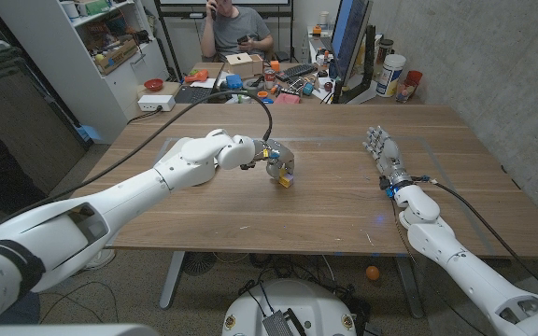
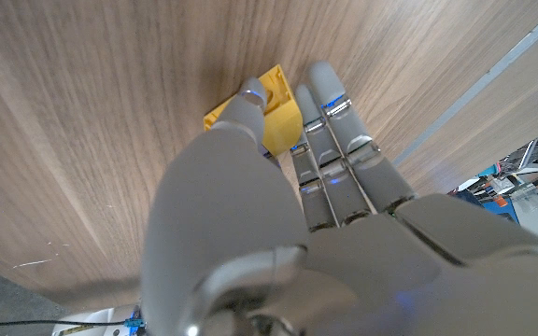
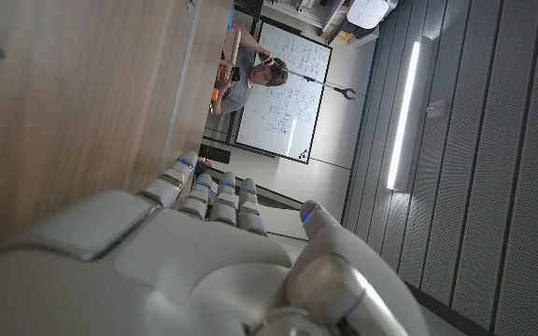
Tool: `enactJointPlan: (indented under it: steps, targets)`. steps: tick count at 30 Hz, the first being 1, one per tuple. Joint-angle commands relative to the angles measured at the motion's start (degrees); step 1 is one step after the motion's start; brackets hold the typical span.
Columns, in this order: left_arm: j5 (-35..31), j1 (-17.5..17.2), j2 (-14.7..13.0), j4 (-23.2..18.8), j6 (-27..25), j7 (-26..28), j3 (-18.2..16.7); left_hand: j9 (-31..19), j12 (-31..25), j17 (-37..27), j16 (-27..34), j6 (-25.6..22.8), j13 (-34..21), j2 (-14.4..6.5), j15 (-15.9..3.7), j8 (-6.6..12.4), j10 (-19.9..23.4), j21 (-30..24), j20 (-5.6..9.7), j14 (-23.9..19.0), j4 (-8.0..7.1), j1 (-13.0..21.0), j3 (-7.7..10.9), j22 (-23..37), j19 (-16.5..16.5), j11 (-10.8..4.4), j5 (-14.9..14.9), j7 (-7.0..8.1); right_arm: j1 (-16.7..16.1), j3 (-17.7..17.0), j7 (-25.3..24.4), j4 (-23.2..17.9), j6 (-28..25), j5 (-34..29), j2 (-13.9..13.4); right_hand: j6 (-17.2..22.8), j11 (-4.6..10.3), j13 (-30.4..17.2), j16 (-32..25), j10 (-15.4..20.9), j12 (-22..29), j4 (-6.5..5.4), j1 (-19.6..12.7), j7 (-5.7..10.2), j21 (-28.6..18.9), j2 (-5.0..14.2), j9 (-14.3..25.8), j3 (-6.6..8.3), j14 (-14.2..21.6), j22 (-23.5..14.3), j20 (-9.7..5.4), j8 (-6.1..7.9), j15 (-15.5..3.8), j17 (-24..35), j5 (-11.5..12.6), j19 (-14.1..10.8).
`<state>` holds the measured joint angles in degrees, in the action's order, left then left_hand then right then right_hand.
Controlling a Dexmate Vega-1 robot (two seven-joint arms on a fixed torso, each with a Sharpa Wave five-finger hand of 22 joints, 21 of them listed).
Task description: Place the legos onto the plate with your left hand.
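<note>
A yellow lego (image 1: 286, 180) sits at the middle of the wooden table (image 1: 204, 215), under the fingertips of my left hand (image 1: 274, 161). In the left wrist view the yellow lego (image 2: 271, 110) lies between the thumb (image 2: 248, 101) and the other fingers (image 2: 325, 103) of my left hand (image 2: 278, 205), which pinch it from two sides. It is at table level; whether it is lifted I cannot tell. My right hand (image 1: 384, 154) waits on the table's right side with its fingers straight and nothing in it. My right hand (image 3: 204, 252) also holds nothing in the right wrist view.
A cluttered desk (image 1: 250, 89) with boxes, small coloured items and a monitor (image 1: 348, 37) stands behind the table's far edge, and a person (image 1: 236, 33) sits there. A shelf unit (image 1: 110, 56) is at the back left. A black cable (image 1: 185, 112) runs along my left arm.
</note>
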<state>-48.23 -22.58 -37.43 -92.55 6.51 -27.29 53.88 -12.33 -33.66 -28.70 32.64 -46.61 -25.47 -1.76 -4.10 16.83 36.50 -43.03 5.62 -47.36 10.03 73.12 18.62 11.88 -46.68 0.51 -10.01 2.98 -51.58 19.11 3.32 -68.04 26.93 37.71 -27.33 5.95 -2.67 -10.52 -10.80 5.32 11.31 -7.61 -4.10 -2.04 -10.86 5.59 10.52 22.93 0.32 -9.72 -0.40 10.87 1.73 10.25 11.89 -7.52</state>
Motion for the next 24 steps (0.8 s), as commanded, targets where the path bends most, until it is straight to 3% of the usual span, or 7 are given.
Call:
enactJointPlan:
  steps: [1,24]
  targets:
    - [-1.6,-0.5,0.2,-0.1,-1.2,2.8,-0.4,-0.1,-0.7,-0.9,0.5,-3.5,-2.0,-4.6,-7.79,0.42,6.5,-0.7,3.77,-1.6,-0.02,5.8,-0.28,0.3,-0.6,-5.92,-0.1,-3.04,1.0,0.2,0.4,1.4,0.1,-0.2,0.4,0.2,0.38,-0.2,-0.1,0.2,-0.2,0.21,0.3,0.26,-0.4,0.12,0.1,-0.22,0.1,-0.2,0.48,0.16,0.46,0.2,0.3,0.1]
    - [-2.5,-2.2,-1.3,-4.5,-4.2,5.8,-3.3,-0.4,-2.1,-3.1,0.9,-4.4,-3.7,-4.8,-7.55,-0.13,6.3,-2.8,3.89,-1.5,-0.20,7.5,-0.58,0.6,-0.1,-6.13,-0.2,-2.68,1.3,0.6,0.1,1.3,0.1,-1.0,0.2,0.3,0.35,-0.3,-0.1,0.3,-0.2,0.25,0.4,0.21,-0.4,0.08,0.1,-0.30,0.0,-0.2,0.47,0.15,0.34,0.2,0.4,0.1]
